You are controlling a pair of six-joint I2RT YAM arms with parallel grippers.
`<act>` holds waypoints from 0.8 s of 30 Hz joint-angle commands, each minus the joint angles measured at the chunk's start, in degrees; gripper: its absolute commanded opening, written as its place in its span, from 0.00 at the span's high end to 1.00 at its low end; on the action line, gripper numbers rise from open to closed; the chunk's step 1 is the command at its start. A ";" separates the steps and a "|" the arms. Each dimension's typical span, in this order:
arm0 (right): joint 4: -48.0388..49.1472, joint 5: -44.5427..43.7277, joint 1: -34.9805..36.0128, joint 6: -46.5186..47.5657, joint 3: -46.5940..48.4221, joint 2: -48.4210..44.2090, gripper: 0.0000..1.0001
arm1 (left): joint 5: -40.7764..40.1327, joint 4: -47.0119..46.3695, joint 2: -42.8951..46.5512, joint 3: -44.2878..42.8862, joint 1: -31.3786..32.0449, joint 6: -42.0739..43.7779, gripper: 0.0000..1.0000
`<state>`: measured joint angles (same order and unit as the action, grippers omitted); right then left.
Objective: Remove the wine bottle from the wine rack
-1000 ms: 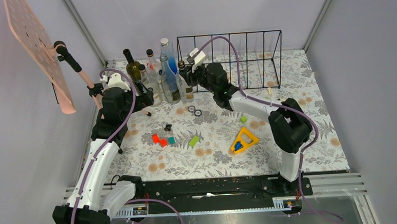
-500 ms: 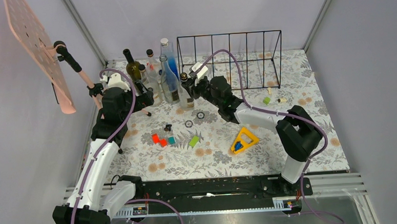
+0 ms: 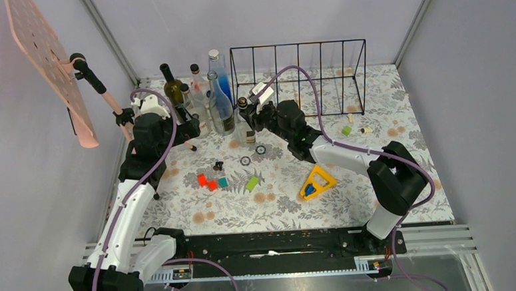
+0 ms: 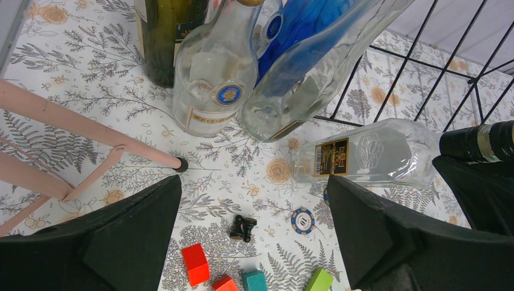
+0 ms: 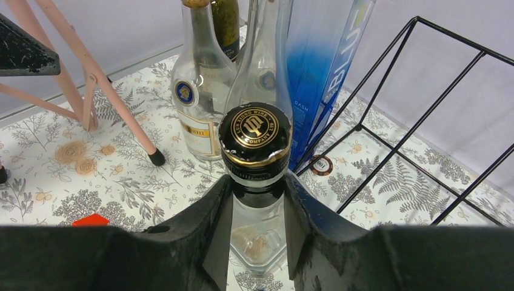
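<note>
Clear glass black-capped wine bottle point(image 5: 254, 136): right gripper point(image 5: 257, 188) clamps neck for carrying, outside black wire rack point(image 3: 297, 44); left gripper point(image 4: 253, 182) spread, empty.

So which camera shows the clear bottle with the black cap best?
The right wrist view: the bottle fills the centre, its black-and-gold cap sharp, its neck clamped in the right pincer. The left wrist view shows its clear body and label from the side. The top view shows it only small.
</note>
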<state>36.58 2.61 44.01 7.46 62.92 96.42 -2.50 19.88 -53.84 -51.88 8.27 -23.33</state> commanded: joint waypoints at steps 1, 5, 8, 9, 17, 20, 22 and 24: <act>0.74 0.27 0.72 -0.29 1.33 -3.33 0.95 | 0.31 -1.86 -0.07 -0.15 -0.32 0.66 0.01; -1.32 -0.94 0.72 -0.63 2.90 -2.04 0.84 | 0.33 -1.78 -0.10 -0.15 -0.31 0.66 0.01; -1.97 -2.05 0.71 -1.71 4.07 -0.54 0.72 | 0.30 -1.77 -0.21 -0.15 -0.28 0.66 0.01; -2.52 -2.32 0.70 -2.05 4.85 -0.04 0.69 | 0.30 -1.77 -0.21 -0.21 -0.35 0.66 0.01; -3.19 -2.27 0.70 -3.81 8.40 2.86 0.56 | 0.09 -1.62 -0.15 -0.24 -0.28 0.74 0.01; -3.90 -3.31 0.65 -3.86 9.63 3.71 0.53 | -0.04 -1.60 -0.12 -0.24 -0.30 0.83 0.01; -4.12 -4.06 0.71 -4.11 10.08 4.14 0.50 | -0.13 -1.52 -0.15 -0.24 -0.32 0.83 0.01; -4.37 -4.50 0.67 -4.36 10.40 4.51 0.48 | -0.13 -1.51 -0.12 -0.24 -0.30 0.91 0.01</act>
<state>31.51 0.01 44.14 4.19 70.17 100.31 -2.55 20.10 -53.87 -51.88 8.27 -23.31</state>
